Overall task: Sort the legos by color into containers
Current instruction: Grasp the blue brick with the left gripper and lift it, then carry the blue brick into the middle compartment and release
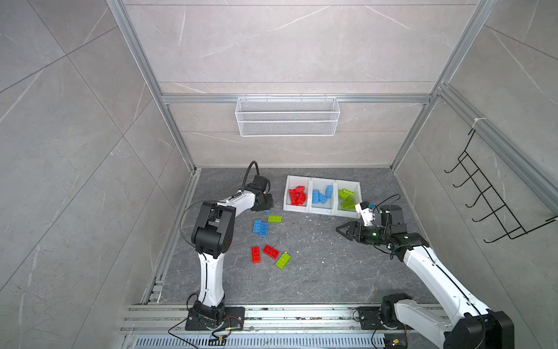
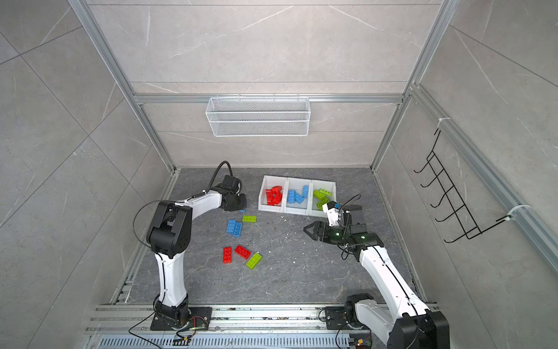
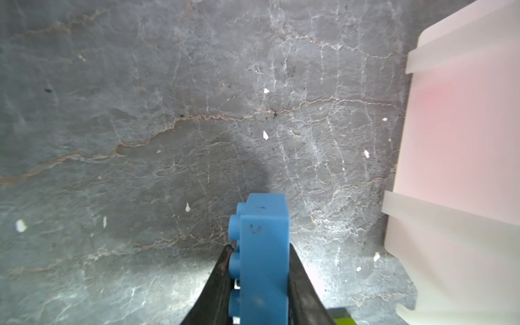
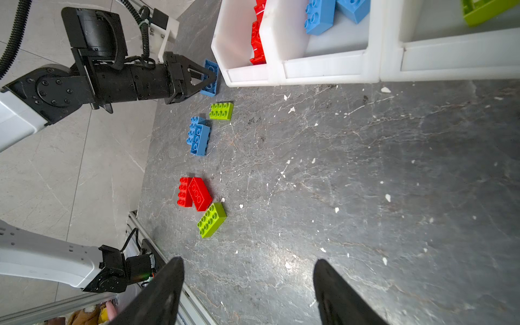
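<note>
**Left gripper clamped on a blue brick beside the red bin; right gripper open, empty**

Left gripper point(image 3: 260, 249): jaws drawn fully in on a blue brick point(image 3: 264, 253). One finger presses the studded face, the other the opposite face, and the brick stands on edge in the grip. In the right wrist view the left gripper point(image 4: 209, 77) and the blue brick point(image 4: 213, 67) sit just beside the front corner of the red bin point(image 4: 242, 76). Whether the brick is clear of the floor point(image 1: 317, 266) cannot be told.

Right gripper point(image 4: 247, 261): jaws spread well apart, nothing between them. In a top view it hovers over bare floor point(image 1: 339, 230), in front of the green bin point(image 1: 347, 182).

Bins: three white bins joined in a row at the back of the floor. Left to right in both top views:
- red bin point(image 1: 294, 208), holding red bricks point(image 1: 297, 195)
- blue bin point(image 1: 322, 180), holding blue bricks point(image 1: 321, 195)
- green bin, holding green bricks point(image 1: 346, 199)

Loose on the floor, left of centre:
- one green brick point(image 1: 274, 218) near the left gripper
- two blue bricks touching side by side point(image 1: 260, 227)
- nearer the arm bases, an upright-lying red brick point(image 1: 255, 254), a second red brick point(image 1: 270, 251) just beside it, and a second green brick point(image 1: 283, 260)
</note>
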You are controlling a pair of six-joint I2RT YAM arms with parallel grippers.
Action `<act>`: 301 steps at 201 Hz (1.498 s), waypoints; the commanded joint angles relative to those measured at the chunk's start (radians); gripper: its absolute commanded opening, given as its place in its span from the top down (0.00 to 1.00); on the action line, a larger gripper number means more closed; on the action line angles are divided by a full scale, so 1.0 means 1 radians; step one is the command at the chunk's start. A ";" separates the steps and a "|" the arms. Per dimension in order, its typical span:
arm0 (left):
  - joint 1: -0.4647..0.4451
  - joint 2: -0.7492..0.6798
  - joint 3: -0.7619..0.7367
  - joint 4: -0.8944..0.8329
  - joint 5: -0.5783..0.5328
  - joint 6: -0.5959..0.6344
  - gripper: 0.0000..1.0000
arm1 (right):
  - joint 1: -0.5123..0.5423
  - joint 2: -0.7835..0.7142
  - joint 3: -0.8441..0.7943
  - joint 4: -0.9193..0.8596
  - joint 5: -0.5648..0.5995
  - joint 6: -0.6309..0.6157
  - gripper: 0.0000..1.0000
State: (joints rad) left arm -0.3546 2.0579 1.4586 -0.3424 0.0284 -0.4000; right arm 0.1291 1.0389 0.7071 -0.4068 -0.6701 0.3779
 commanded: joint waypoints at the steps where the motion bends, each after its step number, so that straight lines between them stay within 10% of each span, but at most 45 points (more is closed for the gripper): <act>1: -0.010 -0.113 0.023 -0.002 0.018 0.039 0.88 | 0.006 -0.013 0.009 0.017 0.001 0.004 0.25; 131: -0.301 0.081 0.548 -0.067 0.120 0.146 0.87 | 0.005 -0.019 -0.014 0.043 -0.016 0.026 0.25; 228: -0.310 0.332 0.700 -0.013 0.208 0.159 0.85 | 0.007 -0.048 -0.020 0.026 -0.014 0.030 0.25; 301: -0.310 0.283 0.716 -0.049 0.178 0.183 0.41 | 0.007 -0.053 -0.016 0.020 -0.014 0.029 0.26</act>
State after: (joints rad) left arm -0.6670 2.4111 2.1464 -0.3798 0.2180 -0.2501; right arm 0.1307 1.0039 0.6975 -0.3813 -0.6777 0.3977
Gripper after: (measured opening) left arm 0.574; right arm 0.745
